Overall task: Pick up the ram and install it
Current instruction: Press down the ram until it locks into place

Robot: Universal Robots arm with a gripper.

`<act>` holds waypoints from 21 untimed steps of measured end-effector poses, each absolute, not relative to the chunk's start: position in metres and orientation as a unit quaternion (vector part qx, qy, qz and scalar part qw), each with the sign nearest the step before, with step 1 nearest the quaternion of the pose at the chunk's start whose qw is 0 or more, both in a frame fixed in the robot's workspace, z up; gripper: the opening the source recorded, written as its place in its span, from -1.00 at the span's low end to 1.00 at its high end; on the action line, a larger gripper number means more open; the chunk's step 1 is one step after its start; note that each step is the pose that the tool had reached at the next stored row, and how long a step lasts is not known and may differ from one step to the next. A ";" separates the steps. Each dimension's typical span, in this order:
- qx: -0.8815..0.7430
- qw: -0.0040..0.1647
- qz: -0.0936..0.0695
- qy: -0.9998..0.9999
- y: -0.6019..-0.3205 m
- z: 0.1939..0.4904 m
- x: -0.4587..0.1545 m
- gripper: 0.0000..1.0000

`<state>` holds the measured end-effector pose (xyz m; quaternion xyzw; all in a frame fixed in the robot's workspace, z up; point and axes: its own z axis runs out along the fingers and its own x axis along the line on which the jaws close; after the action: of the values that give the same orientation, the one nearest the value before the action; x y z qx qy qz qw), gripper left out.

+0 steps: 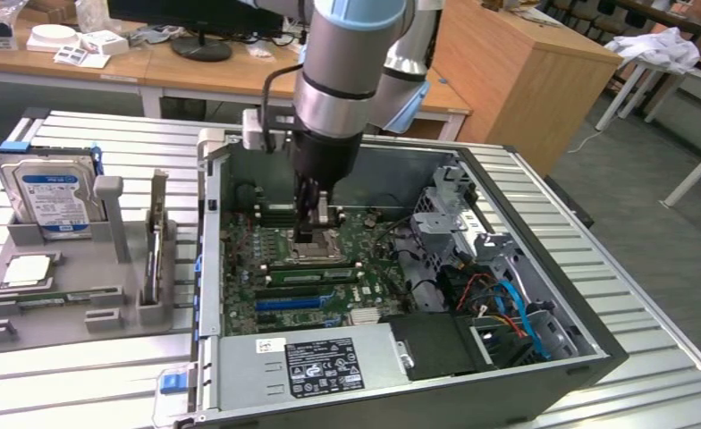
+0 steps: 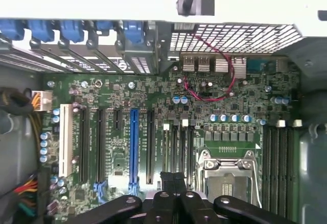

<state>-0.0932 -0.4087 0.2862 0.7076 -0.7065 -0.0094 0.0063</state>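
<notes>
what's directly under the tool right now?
The tool, shut, hangs inside the open PC case above the motherboard, beside the empty CPU socket. Its body covers the board spot directly beneath.

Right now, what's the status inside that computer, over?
Gripper shut, down inside the computer case, above the motherboard by the processor socket. Ram: not held. Black memory slots look empty except for one. Nothing in the way.
</notes>
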 end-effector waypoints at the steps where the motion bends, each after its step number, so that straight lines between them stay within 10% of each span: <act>1: 0.708 0.006 -0.009 -0.706 -0.409 0.289 -0.093 -0.78; 21: 0.708 0.007 -0.008 -0.706 -0.409 0.324 -0.093 -0.78</act>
<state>-0.0931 -0.4087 0.3243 0.7077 -0.7065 -0.0084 0.0074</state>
